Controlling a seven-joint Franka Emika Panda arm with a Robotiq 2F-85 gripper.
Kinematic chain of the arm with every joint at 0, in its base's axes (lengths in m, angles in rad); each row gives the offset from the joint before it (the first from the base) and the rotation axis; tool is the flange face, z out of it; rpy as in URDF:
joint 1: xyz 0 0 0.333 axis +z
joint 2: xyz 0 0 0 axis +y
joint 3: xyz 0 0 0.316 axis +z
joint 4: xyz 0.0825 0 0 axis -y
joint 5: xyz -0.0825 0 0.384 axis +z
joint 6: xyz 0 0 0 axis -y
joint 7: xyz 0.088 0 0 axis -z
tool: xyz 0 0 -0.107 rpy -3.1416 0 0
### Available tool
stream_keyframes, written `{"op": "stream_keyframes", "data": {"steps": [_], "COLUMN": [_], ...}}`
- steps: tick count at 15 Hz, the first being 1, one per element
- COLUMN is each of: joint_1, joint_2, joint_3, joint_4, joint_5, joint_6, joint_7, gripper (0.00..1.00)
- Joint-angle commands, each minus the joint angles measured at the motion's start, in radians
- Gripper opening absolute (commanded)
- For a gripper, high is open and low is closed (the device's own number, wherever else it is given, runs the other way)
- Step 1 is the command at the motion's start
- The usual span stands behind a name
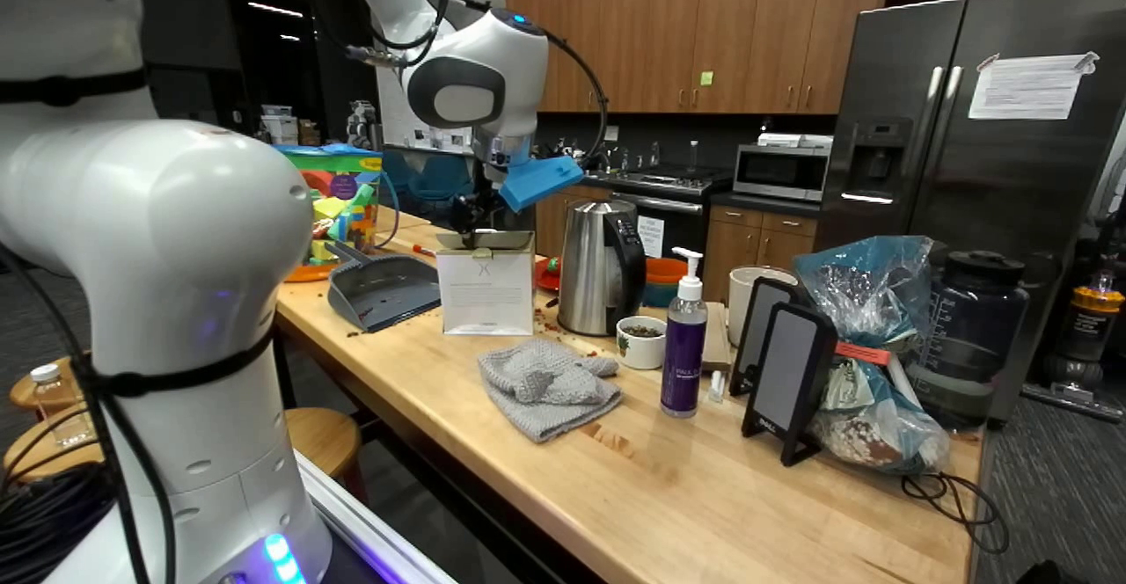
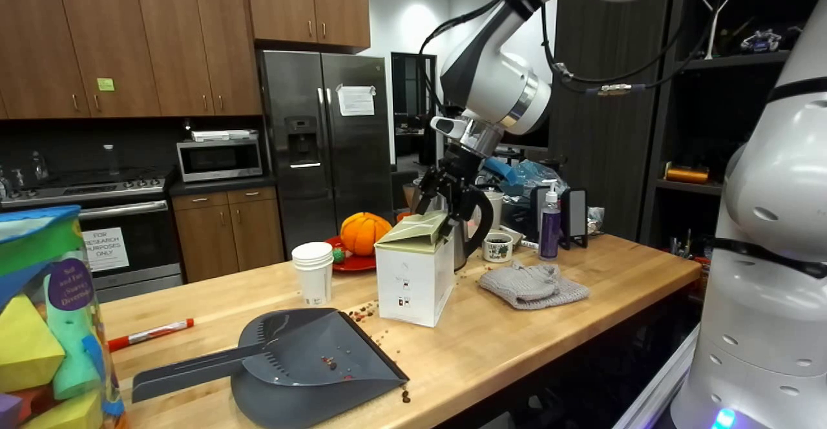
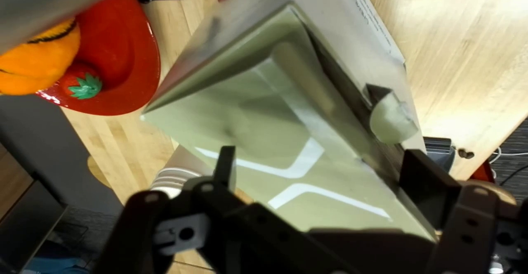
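Indoors | wooden counter (image 1: 721,496) | steel fridge (image 1: 1003,171) beyond | jaws wide apart at white box (image 1: 486,298)

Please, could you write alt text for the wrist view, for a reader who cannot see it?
An open gripper is at the pale green lid of a white box. At picture left are stacked white cups and a red plate with an orange pumpkin.

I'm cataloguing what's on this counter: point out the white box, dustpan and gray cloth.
White box (image 3: 264,121), wrist view: its pale green top flap.
Dustpan (image 2: 294,355), in an exterior view: its pan.
Gray cloth (image 1: 550,383), in an exterior view: its bunched middle.
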Motion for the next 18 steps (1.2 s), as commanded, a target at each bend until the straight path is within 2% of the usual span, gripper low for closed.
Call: {"op": "stream_keyframes", "data": {"steps": [1, 18], "joint_1": [0.006, -0.014], "joint_2": [-0.008, -0.082], "joint_3": [-0.002, -0.001], "joint_4": [-0.014, -0.061], "joint_5": [0.049, 0.013], "joint_6": [0.029, 0.042], "joint_7": [-0.044, -0.014], "gripper": [1.00, 1.00]}}
